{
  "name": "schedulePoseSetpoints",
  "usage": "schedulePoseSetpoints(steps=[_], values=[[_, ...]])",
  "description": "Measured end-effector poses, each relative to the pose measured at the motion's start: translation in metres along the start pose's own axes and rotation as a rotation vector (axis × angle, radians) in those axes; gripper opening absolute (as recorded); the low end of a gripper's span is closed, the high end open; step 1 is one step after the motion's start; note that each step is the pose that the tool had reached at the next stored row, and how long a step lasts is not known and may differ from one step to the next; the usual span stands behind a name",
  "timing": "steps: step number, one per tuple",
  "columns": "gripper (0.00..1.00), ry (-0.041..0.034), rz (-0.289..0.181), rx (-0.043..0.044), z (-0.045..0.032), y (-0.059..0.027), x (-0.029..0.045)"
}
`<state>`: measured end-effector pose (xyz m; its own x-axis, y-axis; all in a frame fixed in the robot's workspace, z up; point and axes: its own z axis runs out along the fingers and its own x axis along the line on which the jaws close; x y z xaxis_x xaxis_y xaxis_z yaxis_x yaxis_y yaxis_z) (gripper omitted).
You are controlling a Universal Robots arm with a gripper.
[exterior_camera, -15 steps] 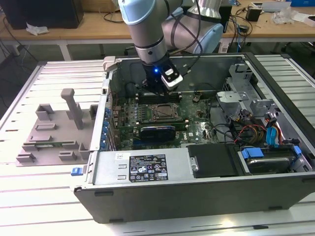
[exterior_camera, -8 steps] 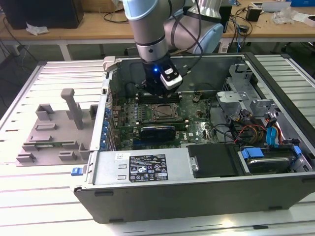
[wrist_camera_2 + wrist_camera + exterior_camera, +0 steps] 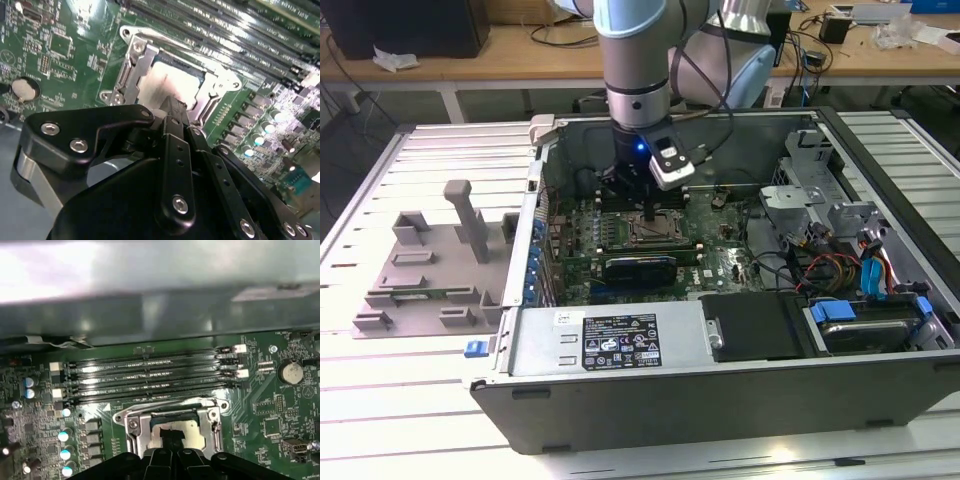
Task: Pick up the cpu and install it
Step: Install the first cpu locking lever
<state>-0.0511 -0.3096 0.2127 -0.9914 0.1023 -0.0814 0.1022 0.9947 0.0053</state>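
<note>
Nearest in the second wrist view is the black tool [image 3: 172, 107], its linkages converging on a narrow tip that points down at the cpu [image 3: 170, 85]. The fingers look drawn close together at that tip, closed on nothing rather than pinching the chip's edges. The cpu itself lies inside the socket frame [image 3: 131, 75], its pale metal top bright under the light, seemingly flat within the opening.

The risk, as I judge it, lies in the seating. If the chip sits slightly skewed in the socket, any downward push could bend the contacts beneath. A sideways drag of the tool could also shift the chip against the frame's inner edge. The frame's metal walls stand close around the tip, so a small tilt of the arm might strike them.

The first wrist view looks across the socket from the other side: it shows the memory slots [image 3: 150, 375] just beyond the frame and the case wall [image 3: 160, 310] farther off, which the second wrist view crops.

The exterior view gives what neither wrist camera does: the arm standing upright inside the open computer case [image 3: 620, 390] on the bench [image 3: 440, 150], with a grey fixture tray [image 3: 420, 270] well apart on that view's left.
</note>
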Motion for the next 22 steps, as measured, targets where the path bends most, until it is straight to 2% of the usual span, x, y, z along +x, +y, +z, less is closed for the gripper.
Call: schedulePoseSetpoints(steps=[2,3,5,9,11,13,15,22], values=[[0.11,0.01,0.0,0.0011,0.0003,-0.0021,-0.004],[0.11,0.0214,0.0,0.0024,0.0005,-0.0056,-0.0071],[0.11,0.0341,0.0,0.0035,0.0007,-0.012,-0.0096],[0.11,0.035,0.0,0.0034,-0.001,-0.0138,-0.0098],[0.11,0.0349,0.0,0.0033,-0.0074,-0.0138,-0.0104],[0.11,0.0349,0.0,0.0032,-0.0185,-0.0137,-0.0113],[0.11,0.035,0.0,0.0033,-0.0239,-0.0137,-0.0118],[0.11,0.0349,0.0,0.0032,-0.0245,-0.0136,-0.0118]])
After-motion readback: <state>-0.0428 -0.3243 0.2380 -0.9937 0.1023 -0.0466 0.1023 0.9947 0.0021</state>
